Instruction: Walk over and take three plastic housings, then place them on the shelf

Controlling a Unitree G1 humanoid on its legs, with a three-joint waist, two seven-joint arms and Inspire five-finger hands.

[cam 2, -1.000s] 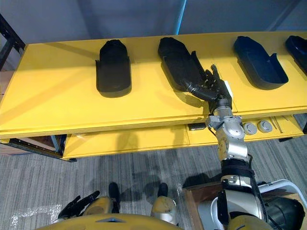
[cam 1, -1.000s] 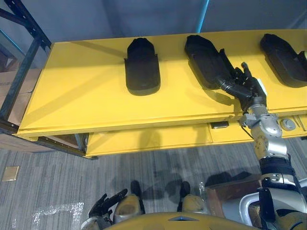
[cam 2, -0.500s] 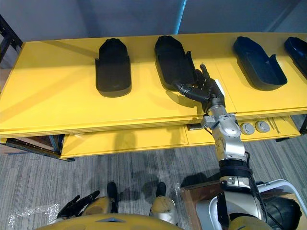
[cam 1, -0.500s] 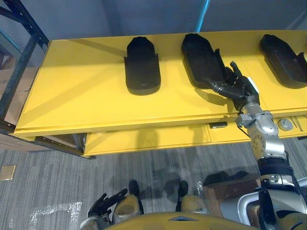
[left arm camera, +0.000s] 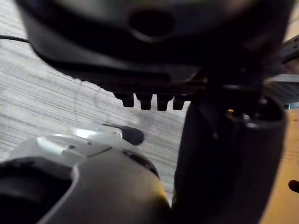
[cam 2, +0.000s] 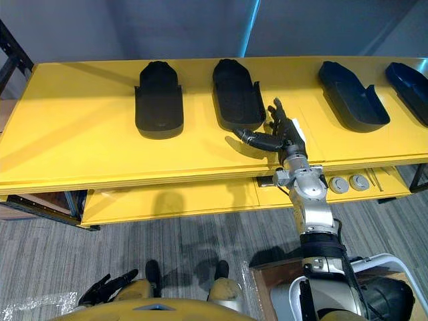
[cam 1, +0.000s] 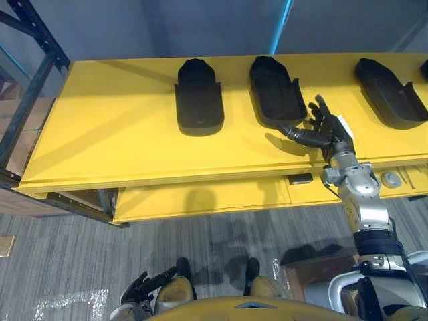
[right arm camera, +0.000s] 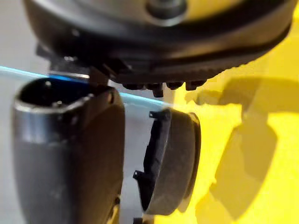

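Several black plastic housings lie in a row on the yellow shelf top (cam 1: 114, 134): one on the left (cam 1: 198, 93), a second in the middle (cam 1: 276, 90), a third to the right (cam 1: 389, 83), and another at the far right (cam 2: 408, 80). My right hand (cam 1: 324, 130) is open over the shelf, just beside the near right corner of the middle housing. Its thumb (cam 1: 289, 131) reaches along that housing's near edge; I cannot tell whether it touches. In the right wrist view the housing (right arm camera: 170, 163) stands past the straight fingers. My left hand (cam 1: 144, 287) hangs open and low at my side.
A lower yellow ledge (cam 1: 200, 197) juts out under the shelf top, with small round parts (cam 2: 339, 184) and a small dark item (cam 1: 302, 178) on it. A dark blue rack frame (cam 1: 33, 73) stands at the left. A brown box (cam 1: 314, 264) sits on the grey carpet by my right side.
The middle housing has been turned from tilted to nearly straight and pushed a little to the left. My right hand has slid off it to its near right corner. The view has shifted slightly.
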